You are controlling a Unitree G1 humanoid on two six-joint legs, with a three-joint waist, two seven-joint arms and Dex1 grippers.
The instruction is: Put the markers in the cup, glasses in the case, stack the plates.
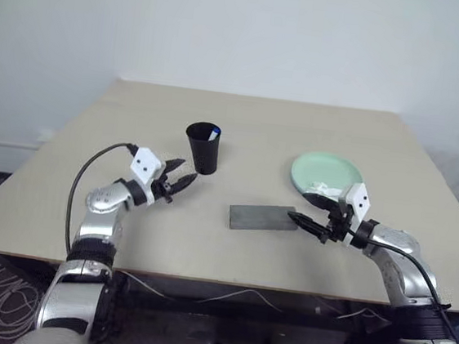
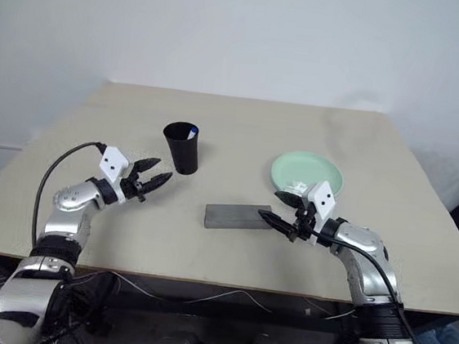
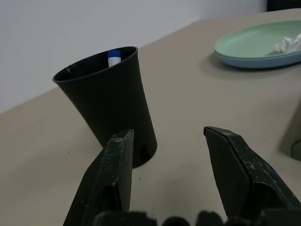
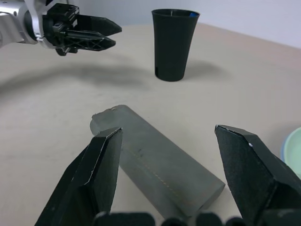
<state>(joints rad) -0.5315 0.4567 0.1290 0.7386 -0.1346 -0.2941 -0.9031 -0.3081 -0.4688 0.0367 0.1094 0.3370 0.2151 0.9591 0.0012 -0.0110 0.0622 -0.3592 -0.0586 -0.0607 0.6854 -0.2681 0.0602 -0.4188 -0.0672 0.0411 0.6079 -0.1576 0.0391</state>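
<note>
The black cup stands upright at mid-table, and a marker with a blue and white end pokes up inside it. My left gripper hangs open and empty just left of the cup's base, pointing at it. The grey case lies flat and closed nearer the front edge. At its right end my right gripper is open and empty, with the case lying in front of its fingers. The mint green plate rests on the light blue plate. The glasses are out of view.
A crumpled white tissue lies on the green plate, just behind my right gripper. The beige table runs back to a white wall. Cables hang below its front edge.
</note>
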